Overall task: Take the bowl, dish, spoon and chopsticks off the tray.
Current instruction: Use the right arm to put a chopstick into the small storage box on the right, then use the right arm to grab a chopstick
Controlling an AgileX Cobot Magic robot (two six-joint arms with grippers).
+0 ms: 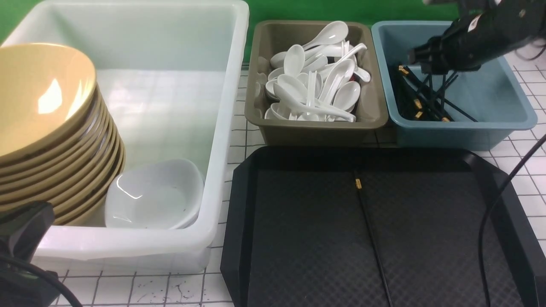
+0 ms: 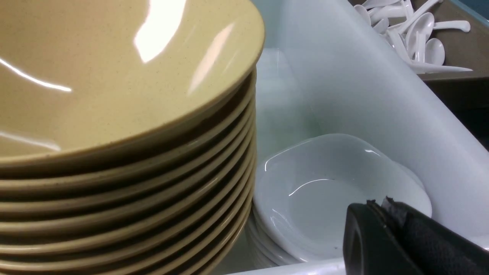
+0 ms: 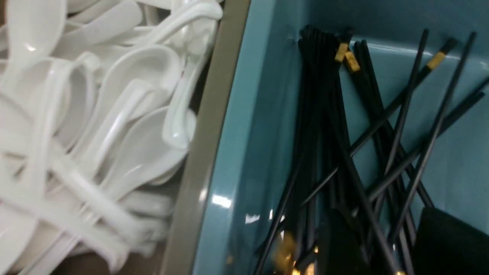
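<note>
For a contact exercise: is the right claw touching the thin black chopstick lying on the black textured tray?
Apart. Front view: the right claw hangs over the blue plastic bin, clear of the chopstick on the tray.

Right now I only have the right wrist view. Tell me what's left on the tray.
Observer: A black chopstick lies lengthwise on the black tray, gold band at its far end. Nothing else is on it.
Operator: Confirm the bowl and dish are put away.
Observer: Yellow bowls are stacked in the white tub, with white dishes beside them.
Operator: Report the left claw.
Observer: The left claw is shut and empty, close to the dishes.
</note>
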